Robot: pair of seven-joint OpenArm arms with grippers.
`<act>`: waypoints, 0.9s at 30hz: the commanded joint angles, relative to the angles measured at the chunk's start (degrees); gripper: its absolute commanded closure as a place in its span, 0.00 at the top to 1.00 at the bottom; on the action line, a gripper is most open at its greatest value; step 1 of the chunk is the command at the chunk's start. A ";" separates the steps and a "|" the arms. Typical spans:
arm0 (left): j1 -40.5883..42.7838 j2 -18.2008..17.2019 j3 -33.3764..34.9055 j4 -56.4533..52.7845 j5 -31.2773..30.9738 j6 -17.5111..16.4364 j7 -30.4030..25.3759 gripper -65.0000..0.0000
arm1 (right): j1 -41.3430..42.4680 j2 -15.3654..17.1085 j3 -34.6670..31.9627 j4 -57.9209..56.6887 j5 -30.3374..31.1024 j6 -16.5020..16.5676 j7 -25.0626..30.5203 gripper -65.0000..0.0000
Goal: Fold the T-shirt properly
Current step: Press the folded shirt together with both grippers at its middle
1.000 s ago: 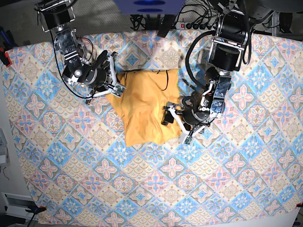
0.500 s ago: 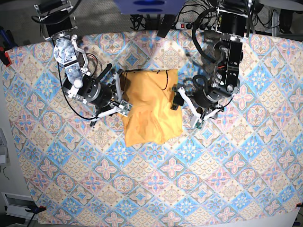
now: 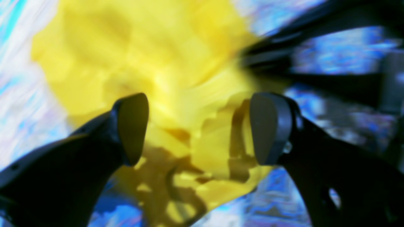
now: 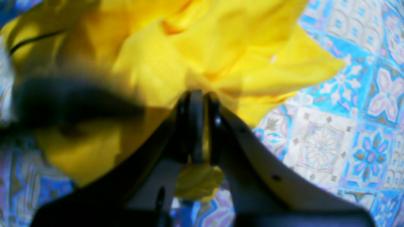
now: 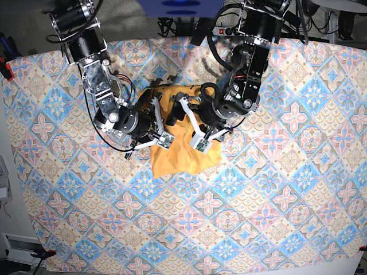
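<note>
Where bunched, T-shirt (image 5: 184, 153) (yellow) creases.

A blue, pink and beige tile-patterned cloth (image 5: 275, 195) covers the work surface; a black power strip (image 5: 232, 30) (cables tangled around it) lies beyond its 12 o'clock edge.

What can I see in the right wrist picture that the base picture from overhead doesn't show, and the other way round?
Only the right wrist view shows the right gripper shut on a fold of the T-shirt, with yellow fabric poking out below its closed jaws. Only the base view shows both arms over the whole patterned cloth, including the open left gripper above the shirt. Both show the yellow T-shirt lying bunched up on that tiled cloth.
</note>
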 commanded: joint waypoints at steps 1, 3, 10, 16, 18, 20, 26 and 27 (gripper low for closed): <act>-1.12 -0.14 -0.19 -0.79 0.05 0.23 -0.61 0.76 | 0.92 -0.19 0.22 0.76 0.68 0.10 1.06 0.05; -2.70 -0.14 -0.11 -5.10 0.05 0.32 -2.63 0.76 | 0.92 -0.72 0.13 -0.91 0.68 0.10 1.06 0.05; -4.55 -2.08 -0.28 -12.13 -0.04 0.32 -6.59 0.76 | 3.73 -1.86 0.49 -12.25 0.33 0.10 6.87 0.05; -4.20 -4.98 -0.46 -11.16 -0.56 0.32 -6.50 0.76 | 6.63 1.30 0.57 -19.90 0.33 0.10 11.26 0.04; -3.40 -5.95 -0.55 -10.19 -0.56 0.32 -6.50 0.76 | 7.34 2.18 0.66 -20.43 0.33 0.10 12.14 0.04; -3.23 -6.12 -0.55 -9.84 -0.21 0.32 -6.50 0.76 | 7.69 2.88 1.10 -20.52 0.33 0.10 12.49 0.04; -3.58 -6.12 -3.89 -11.34 -0.12 0.32 -6.59 0.76 | 8.13 2.97 6.29 -20.78 0.24 0.10 12.49 0.04; -3.67 -6.12 -4.59 -11.69 -0.12 0.32 -6.59 0.76 | 8.39 2.97 6.46 -20.96 0.24 0.10 12.40 0.04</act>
